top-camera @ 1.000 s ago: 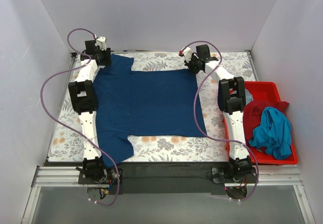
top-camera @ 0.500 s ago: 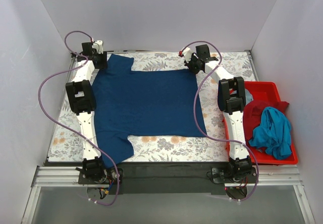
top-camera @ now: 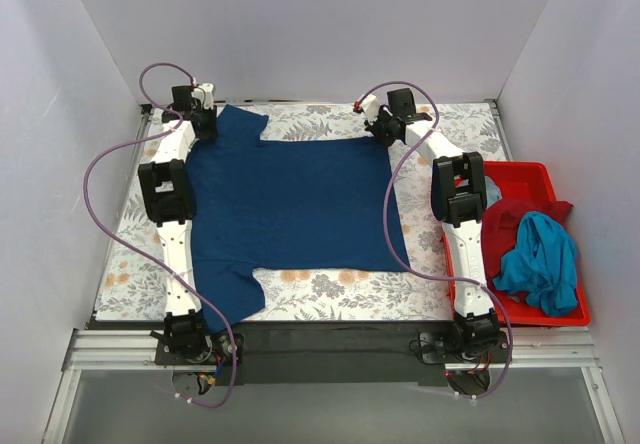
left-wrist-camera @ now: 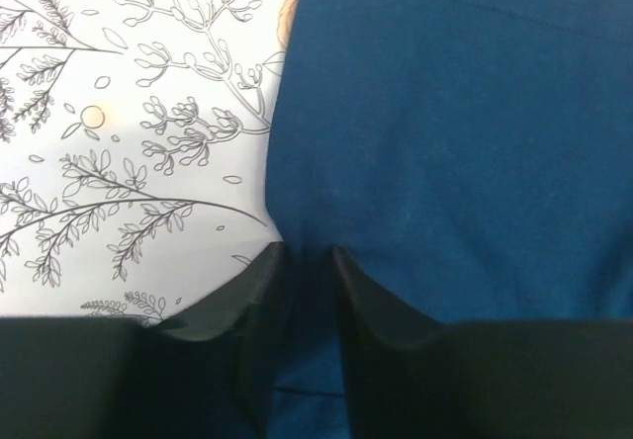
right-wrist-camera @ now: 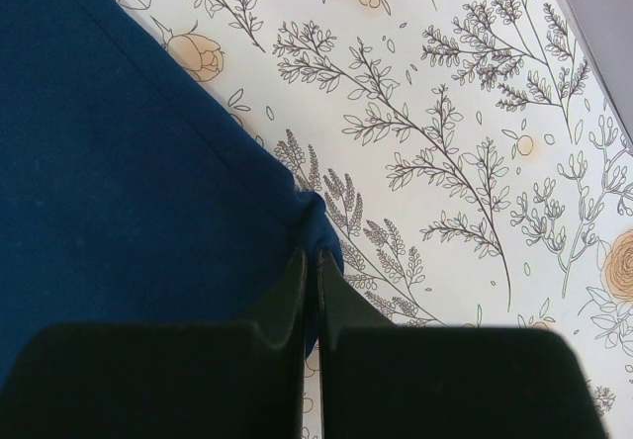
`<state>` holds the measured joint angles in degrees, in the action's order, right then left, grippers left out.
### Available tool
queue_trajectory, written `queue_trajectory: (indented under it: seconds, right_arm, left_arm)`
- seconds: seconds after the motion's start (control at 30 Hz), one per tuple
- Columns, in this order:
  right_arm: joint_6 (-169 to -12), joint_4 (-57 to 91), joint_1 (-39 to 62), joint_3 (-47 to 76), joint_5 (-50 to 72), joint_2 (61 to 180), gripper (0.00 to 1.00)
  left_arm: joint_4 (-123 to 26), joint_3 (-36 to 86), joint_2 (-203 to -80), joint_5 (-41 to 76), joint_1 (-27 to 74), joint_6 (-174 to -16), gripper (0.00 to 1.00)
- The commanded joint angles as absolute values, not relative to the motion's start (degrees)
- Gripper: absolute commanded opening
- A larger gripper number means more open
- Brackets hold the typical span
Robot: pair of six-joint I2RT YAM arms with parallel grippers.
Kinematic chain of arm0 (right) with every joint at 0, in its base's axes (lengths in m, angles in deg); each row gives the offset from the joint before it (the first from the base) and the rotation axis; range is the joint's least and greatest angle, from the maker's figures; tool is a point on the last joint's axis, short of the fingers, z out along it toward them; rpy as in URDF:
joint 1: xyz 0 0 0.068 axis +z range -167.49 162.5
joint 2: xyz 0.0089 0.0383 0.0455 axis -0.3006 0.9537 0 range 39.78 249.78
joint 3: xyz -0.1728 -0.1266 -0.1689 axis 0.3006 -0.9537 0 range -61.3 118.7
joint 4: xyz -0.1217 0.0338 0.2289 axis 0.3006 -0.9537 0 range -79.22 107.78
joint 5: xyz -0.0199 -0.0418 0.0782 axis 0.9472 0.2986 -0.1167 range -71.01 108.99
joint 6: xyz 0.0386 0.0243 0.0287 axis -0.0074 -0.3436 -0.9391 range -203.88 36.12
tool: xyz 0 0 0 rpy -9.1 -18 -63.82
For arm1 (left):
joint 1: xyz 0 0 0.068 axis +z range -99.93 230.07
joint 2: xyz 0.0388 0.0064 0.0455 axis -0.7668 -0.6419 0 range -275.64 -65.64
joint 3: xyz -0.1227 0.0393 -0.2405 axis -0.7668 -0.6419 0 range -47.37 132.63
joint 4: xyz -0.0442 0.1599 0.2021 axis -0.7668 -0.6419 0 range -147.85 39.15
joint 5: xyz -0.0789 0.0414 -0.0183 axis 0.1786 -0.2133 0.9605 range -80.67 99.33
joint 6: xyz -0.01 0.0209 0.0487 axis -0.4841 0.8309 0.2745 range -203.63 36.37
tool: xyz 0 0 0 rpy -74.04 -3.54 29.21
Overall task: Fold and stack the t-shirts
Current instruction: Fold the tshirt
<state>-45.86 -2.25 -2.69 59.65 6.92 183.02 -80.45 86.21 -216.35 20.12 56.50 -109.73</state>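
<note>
White arms [top-camera: 178, 256], black joints [top-camera: 168, 190], purple cables [top-camera: 387, 202]

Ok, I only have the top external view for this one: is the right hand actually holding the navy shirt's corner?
Observer: Yes. The right wrist view shows the right hand with its fingers nearly together on a bunched corner of the navy t-shirt.
Operator: And the left?
Observer: The left hand has its fingers slightly apart at the shirt's edge. Navy cloth fills the gap, but it isn't pinched yet.
Operator: Any wrinkles there?
Observer: The edge puckers in toward the fingertips; the rest in that view lies smooth.
</note>
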Motion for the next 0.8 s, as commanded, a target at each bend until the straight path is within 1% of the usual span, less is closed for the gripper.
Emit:
queue_trajectory:
  seconds: [0.0,0.03,0.13,0.23,0.33,0.5,0.77]
  right_arm:
    - [-45.21,-4.11,-2.2,59.81,7.04,181.37,0.01]
    - [-45.21,-4.11,-2.2,59.81,6.95,181.37,0.01]
    - [-44.77,-4.11,-2.03,59.81,6.78,181.11,0.01]
    - [-44.42,-4.11,-2.03,60.08,6.78,180.49,0.01]
    - [-44.24,-3.93,-2.03,60.17,6.69,179.44,0.01]
    - [-44.24,-3.32,-2.11,58.85,5.55,176.28,0.01]
    - [-42.66,-2.96,-2.11,55.69,4.05,172.06,0.01]
  left_arm:
    - [-81.62,87.19,-218.04,20.23,56.04,-108.94,0.22]
    - [-80.74,87.19,-217.95,20.4,56.13,-109.03,0.14]
    - [-77.22,87.72,-217.95,20.93,56.13,-109.11,0.0]
    - [-74.76,88.86,-217.08,22.68,56.13,-109.64,0.0]
    - [-71.77,86.67,-213.57,24.18,56.22,-110.25,0.0]
    - [-65.71,77.64,-205.66,27.35,57.62,-110.96,0.0]
    - [-64.64,71.73,-198.63,37.88,63.6,-113.95,0.0]
